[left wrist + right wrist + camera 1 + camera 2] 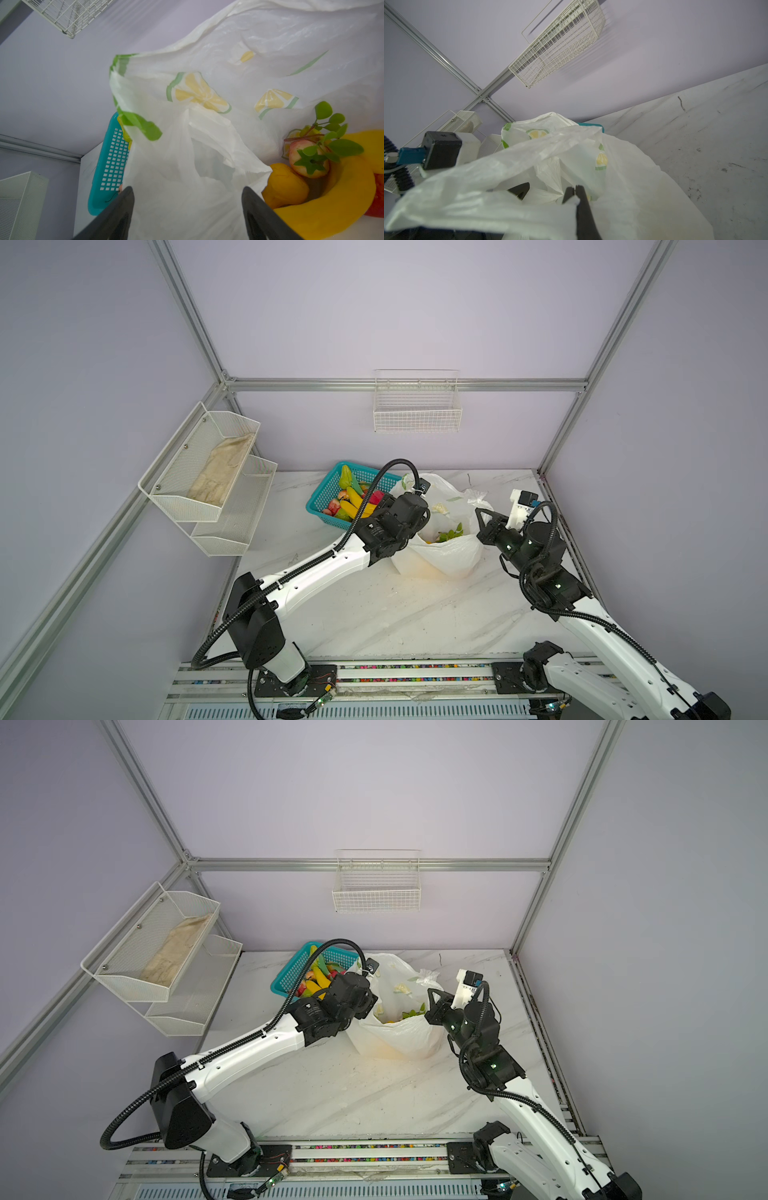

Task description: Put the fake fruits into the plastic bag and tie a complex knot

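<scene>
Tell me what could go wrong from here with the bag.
1. The left tool is open at the rim of the bag; pulling away could snag the thin film and tip the bag.
2. Only the right tool pinches the rim, so the mouth may sag shut while fruit is left in the basket.

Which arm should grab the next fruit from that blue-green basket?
Probably left. The left claw is open beside the teal basket; the right claw is shut on the rim of the plastic bag.
</scene>
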Controlling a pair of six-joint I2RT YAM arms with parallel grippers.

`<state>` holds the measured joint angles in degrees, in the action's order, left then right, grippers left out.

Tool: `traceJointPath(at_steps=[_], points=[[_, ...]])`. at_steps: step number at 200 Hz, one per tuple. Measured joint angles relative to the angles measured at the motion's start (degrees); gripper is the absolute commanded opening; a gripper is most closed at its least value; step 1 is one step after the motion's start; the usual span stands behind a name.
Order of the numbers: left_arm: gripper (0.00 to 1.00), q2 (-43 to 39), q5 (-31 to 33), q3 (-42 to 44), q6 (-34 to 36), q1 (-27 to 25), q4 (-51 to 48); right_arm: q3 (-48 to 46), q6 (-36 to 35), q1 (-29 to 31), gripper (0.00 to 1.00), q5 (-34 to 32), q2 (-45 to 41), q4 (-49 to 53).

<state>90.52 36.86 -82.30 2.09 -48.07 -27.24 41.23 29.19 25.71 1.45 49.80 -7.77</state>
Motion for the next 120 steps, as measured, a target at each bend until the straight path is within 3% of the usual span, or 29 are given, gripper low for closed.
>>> traceJointPath(at_steps=[32, 48, 86, 120], points=[[0.77, 0.8, -0.9, -0.4, -0.2, 2.7, 0.8, 0.0, -0.2, 0.0, 0.00, 0.1, 0.7, 0.1], [0.69, 2.3, -2.4, -1.2, -0.9, 4.3, 1.1, 0.0, -0.5, 0.0, 0.00, 0.0, 0.7, 0.1], [0.34, 3.7, -11.8, -1.9, -3.6, 7.6, 1.6, 0.0, -2.4, 0.0, 0.00, -1.2, 0.7, 0.8], [0.02, 1.1, -26.7, -0.9, -8.5, 9.9, 5.2, 1.9, -5.4, 0.0, 0.00, -2.4, 4.0, 2.1]])
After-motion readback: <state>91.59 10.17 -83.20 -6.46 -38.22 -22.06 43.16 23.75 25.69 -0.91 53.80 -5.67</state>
